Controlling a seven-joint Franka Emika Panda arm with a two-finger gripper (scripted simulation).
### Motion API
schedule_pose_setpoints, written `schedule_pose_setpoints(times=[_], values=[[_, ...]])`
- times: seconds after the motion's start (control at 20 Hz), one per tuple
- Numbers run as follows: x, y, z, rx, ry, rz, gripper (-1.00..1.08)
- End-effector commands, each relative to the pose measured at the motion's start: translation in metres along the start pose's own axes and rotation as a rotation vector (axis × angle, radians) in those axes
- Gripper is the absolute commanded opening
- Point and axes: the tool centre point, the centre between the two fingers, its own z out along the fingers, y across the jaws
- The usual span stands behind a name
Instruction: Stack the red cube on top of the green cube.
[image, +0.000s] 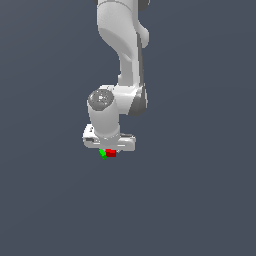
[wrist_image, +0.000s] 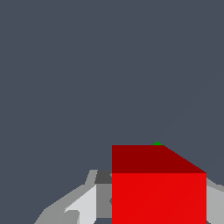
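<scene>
Directly under the gripper (image: 109, 150), the red cube (image: 111, 153) sits between its fingers, apparently clamped, though the pictures cannot confirm contact. Beside the red cube, toward the exterior view's left and touching or nearly so, peeks the green cube (image: 103, 153), mostly hidden; in the wrist view only a green sliver (wrist_image: 157, 143) shows past the red cube's far edge, so I judge the placement is not yet aligned.

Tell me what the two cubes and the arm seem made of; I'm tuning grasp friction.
Red cube: flat, matte, untextured color, so material stays open; possibly plastic. Green cube: same flat look, mostly hidden. Arm: smooth white casing with soft shading, like painted plastic or metal. All are simulator renders.
</scene>
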Motion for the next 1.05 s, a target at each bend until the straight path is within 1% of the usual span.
schedule_pose_setpoints(times=[0.0, 0.25, 0.5, 0.55, 1.0], values=[[-0.009, 0.015, 0.011, -0.001, -0.001, 0.001, -1.0], [-0.022, 0.037, 0.03, -0.001, -0.001, 0.001, -1.0], [-0.026, 0.046, 0.037, -0.001, -0.001, 0.001, -1.0], [-0.026, 0.046, 0.037, -0.001, -0.001, 0.001, 1.0], [-0.026, 0.046, 0.037, -0.001, -0.001, 0.001, 1.0]])
